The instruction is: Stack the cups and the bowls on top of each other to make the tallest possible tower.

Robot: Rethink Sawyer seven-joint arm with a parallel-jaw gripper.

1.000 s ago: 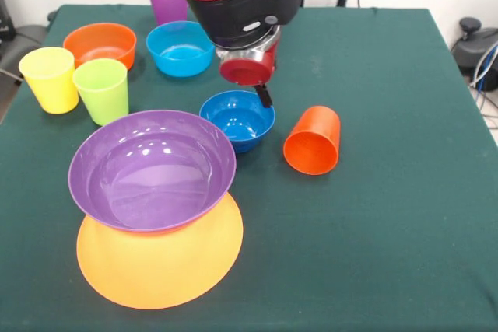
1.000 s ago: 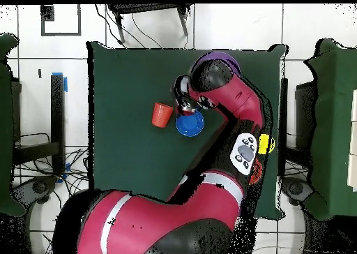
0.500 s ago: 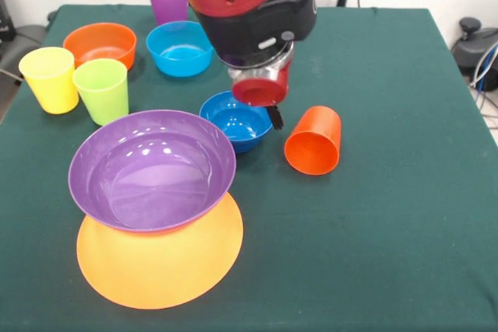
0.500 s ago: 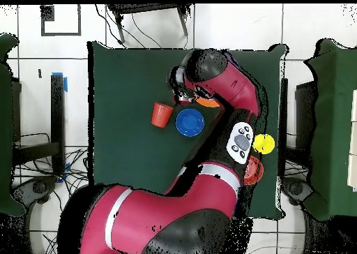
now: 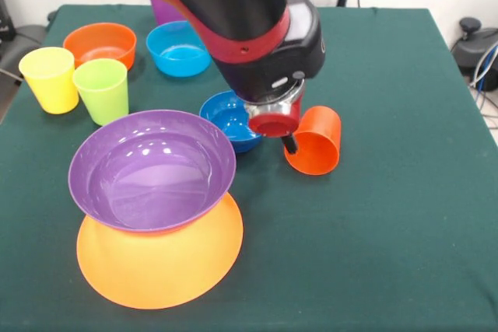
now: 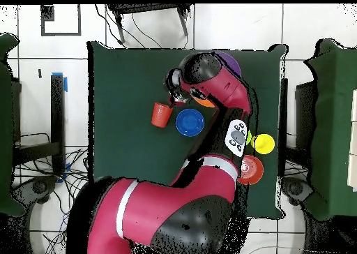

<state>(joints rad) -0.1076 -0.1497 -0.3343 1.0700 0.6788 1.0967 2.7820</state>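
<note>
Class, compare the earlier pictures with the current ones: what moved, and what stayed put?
The gripper has travelled from above the dark blue bowl down toward the tipped orange-red cup, now right beside it. Nothing is visibly grasped yet. The cup, the purple bowl and the plate under it, and the other cups and bowls stayed put.

On the table (image 5: 389,215), 1 wide bowl (image 5: 152,169) sits on a flat plate (image 5: 159,258) near the front edge; a tipped cup (image 5: 313,141) lies mid-table beside a small bowl (image 5: 228,118).

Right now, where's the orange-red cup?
Front view: the orange-red cup lies on its side right of centre on the table, mouth toward the camera, just right of the dark blue bowl, with the gripper at its left edge.
</note>
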